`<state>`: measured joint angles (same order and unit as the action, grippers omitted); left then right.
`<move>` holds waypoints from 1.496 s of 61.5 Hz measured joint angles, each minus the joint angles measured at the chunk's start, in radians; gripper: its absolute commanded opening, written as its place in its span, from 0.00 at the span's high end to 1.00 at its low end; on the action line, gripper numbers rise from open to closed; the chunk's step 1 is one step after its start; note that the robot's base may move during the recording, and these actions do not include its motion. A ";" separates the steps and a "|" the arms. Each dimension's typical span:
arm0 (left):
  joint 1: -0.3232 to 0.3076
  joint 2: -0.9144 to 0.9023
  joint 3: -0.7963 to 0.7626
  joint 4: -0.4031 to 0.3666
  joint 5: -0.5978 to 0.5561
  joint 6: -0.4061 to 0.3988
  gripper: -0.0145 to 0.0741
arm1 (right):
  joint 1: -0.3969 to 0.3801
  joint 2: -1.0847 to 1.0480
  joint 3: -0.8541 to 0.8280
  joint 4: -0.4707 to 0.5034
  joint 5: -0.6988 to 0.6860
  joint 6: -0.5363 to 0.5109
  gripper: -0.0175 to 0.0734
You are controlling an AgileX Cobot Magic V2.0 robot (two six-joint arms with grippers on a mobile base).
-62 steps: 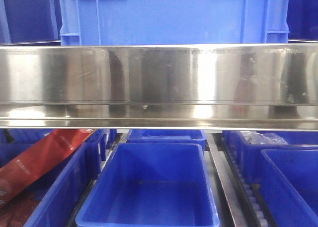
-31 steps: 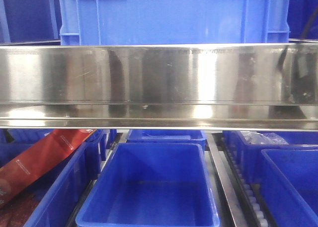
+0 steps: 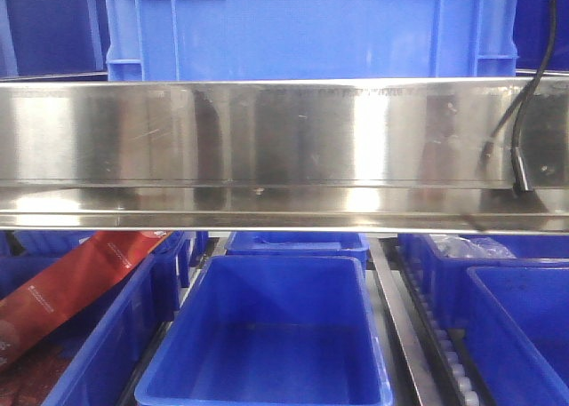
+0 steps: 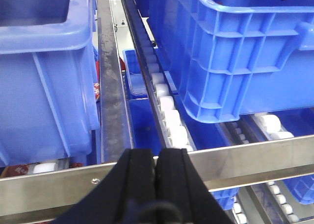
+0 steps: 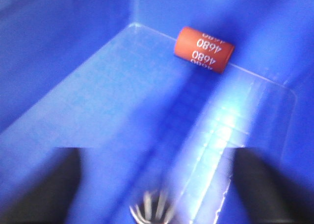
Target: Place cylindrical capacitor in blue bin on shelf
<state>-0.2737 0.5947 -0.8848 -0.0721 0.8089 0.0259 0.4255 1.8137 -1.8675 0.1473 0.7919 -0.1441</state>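
Up front, the shiny shelf (image 3: 267,148) fills the view. The right gripper (image 5: 157,155) hangs inside a blue bin (image 5: 73,87) with its fingers wide apart (both heavily blurred). The left gripper (image 4: 157,160) is pressed together on nothing, over the rail.

I can't pin down the cylindrical capacitor. A smeared grey stub (image 5: 151,210) at the bottom edge might be it, cut off by the frame. An orange-red cylinder (image 5: 204,49) marked 4680 lies against the far wall.

Risk as I see it: with motion this blurry, the part could bounce or roll.
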 measured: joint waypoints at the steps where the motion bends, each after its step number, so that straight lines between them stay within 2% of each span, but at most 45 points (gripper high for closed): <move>1: 0.002 0.000 0.000 0.000 0.000 0.000 0.96 | 0.000 -0.002 0.000 0.000 0.000 0.000 0.20; 8: 0.002 0.000 0.000 -0.002 0.000 0.000 0.96 | 0.000 -0.021 0.000 0.000 0.002 0.000 0.31; 13: 0.002 0.000 0.000 -0.002 0.000 0.000 0.96 | 0.000 -0.047 0.000 0.000 0.006 0.000 0.47; 23: 0.002 0.000 0.000 -0.002 0.000 0.000 0.96 | -0.002 -0.147 0.000 0.000 0.032 0.000 0.85; 29: 0.002 0.000 0.000 -0.002 0.000 0.000 0.96 | -0.009 -0.224 0.021 0.000 0.032 0.000 0.99; 41: 0.002 0.000 0.000 -0.002 0.000 0.000 0.96 | -0.045 -0.467 0.242 0.002 -0.051 0.000 0.98; 54: 0.002 0.000 0.000 -0.002 0.000 0.000 0.96 | -0.082 -0.757 0.624 0.002 -0.211 0.000 0.98; 72: 0.002 0.000 0.000 -0.002 0.000 0.000 0.96 | -0.083 -1.134 1.097 0.002 -0.393 -0.002 0.98; 82: 0.002 0.000 0.000 -0.002 -0.011 0.000 0.96 | -0.083 -1.328 1.268 0.002 -0.471 -0.002 0.98; 92: 0.002 0.000 0.000 -0.002 -0.015 0.000 0.96 | -0.083 -1.438 1.339 0.002 -0.509 -0.002 0.98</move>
<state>-0.2719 0.5947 -0.8848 -0.0745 0.7936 0.0259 0.3429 0.3754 -0.5281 0.1494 0.2826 -0.1457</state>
